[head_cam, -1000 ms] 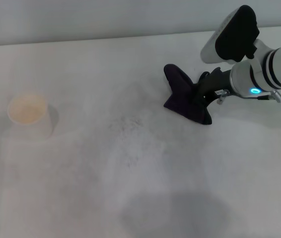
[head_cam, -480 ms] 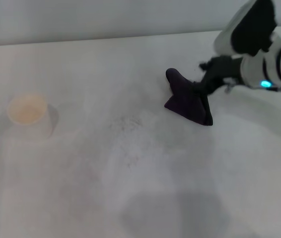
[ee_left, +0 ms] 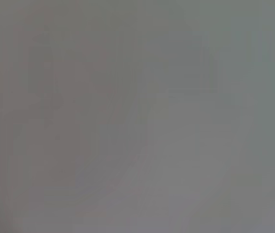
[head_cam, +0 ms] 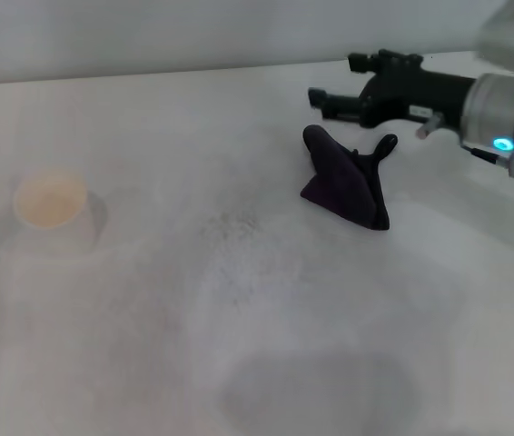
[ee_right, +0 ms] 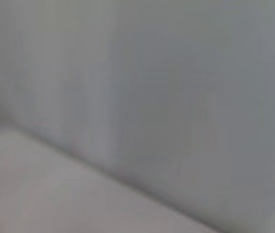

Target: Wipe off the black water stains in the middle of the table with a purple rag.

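The purple rag (head_cam: 345,183) lies crumpled on the white table (head_cam: 148,345) at the back right, its small loop sticking up on its right side. My right gripper (head_cam: 336,79) hangs in the air just behind and above the rag, pointing left, open and empty, not touching the cloth. No solid black blot shows on the table; it is hidden or out of view. My left gripper is not in view. The left wrist view shows only blank grey; the right shows the table's edge meeting the wall.
A white paper cup (head_cam: 51,210) stands at the left. A faint grey speckled smudge (head_cam: 232,227) marks the table's middle, left of the rag. The table's far edge meets a grey wall (head_cam: 148,36).
My right gripper let go of the rag, rose off the table and swung level, pointing left. The rag stays where it was, and its loop is now uncovered.
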